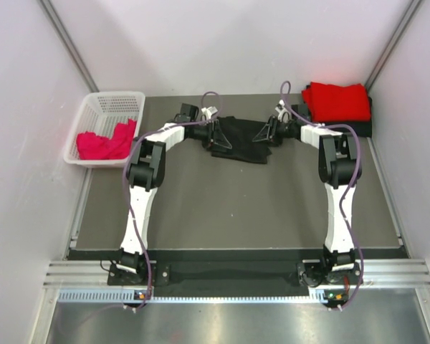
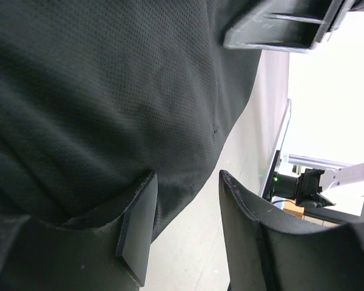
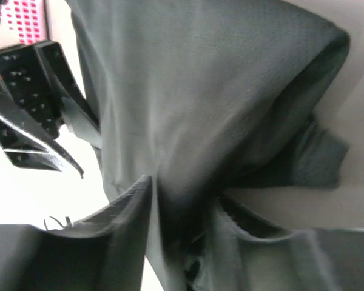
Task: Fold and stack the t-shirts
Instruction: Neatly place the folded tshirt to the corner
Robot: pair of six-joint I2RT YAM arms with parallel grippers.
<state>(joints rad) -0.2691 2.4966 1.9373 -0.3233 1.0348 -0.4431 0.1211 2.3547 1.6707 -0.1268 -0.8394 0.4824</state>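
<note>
Grey table (image 1: pixel 236 208) between white walls: at your far left a white basket (image 1: pixel 104 106) holds a pink-red t-shirt (image 1: pixel 104 145), and in the far right corner a red t-shirt (image 1: pixel 337 102) lies folded on a black one (image 1: pixel 365 129). Both sit close to your arms.

Your black t-shirt (image 1: pixel 242 140) lies rumpled at the far middle of the table, its long axis running left to right from one gripper to the other.

Your left gripper (image 2: pixel 188 182) stands at the shirt's left edge with its fingers half open. The cloth lies against one finger and is not pinched.

Your right gripper (image 3: pixel 182 194) pinches a bunched fold at the shirt's right edge.
</note>
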